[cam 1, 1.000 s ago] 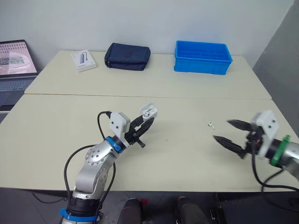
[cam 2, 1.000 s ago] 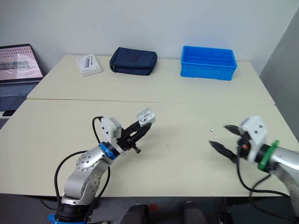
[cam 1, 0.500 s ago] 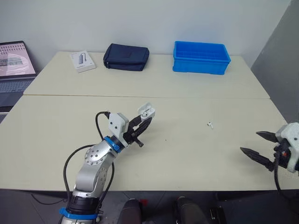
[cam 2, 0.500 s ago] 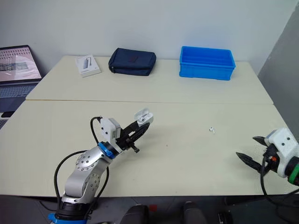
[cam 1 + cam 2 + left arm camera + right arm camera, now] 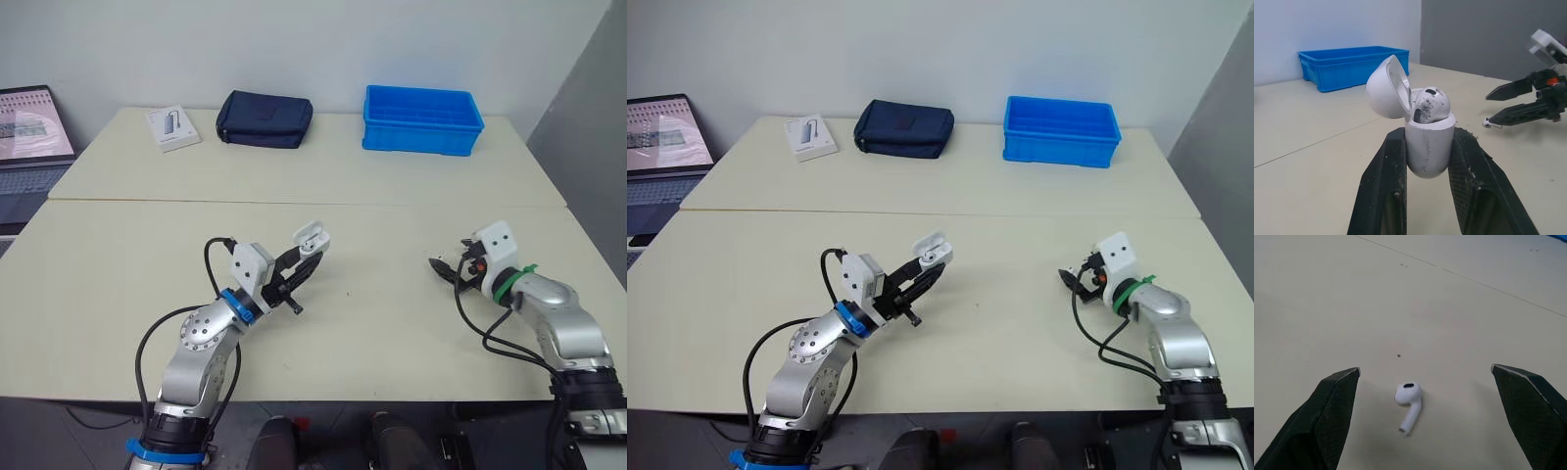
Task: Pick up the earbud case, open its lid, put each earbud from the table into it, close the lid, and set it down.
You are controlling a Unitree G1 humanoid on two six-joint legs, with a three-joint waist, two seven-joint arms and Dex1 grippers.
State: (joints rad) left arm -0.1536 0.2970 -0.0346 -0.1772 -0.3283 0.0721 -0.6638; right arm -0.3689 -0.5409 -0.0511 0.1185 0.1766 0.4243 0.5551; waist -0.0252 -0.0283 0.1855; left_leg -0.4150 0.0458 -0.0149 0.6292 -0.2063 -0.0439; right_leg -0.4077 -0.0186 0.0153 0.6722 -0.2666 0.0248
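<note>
Earbud case [image 5: 1429, 147] sits gripped in the left tool [image 5: 302, 262], long axis along its fingers, white lid [image 5: 1383, 88] hinged open, one earbud [image 5: 1431, 100] seated inside. On the tabletop [image 5: 1449, 308], the second earbud [image 5: 1409, 404] lies between the right tool's [image 5: 1425, 368] spread fingers, stem toward the wrist.
</note>
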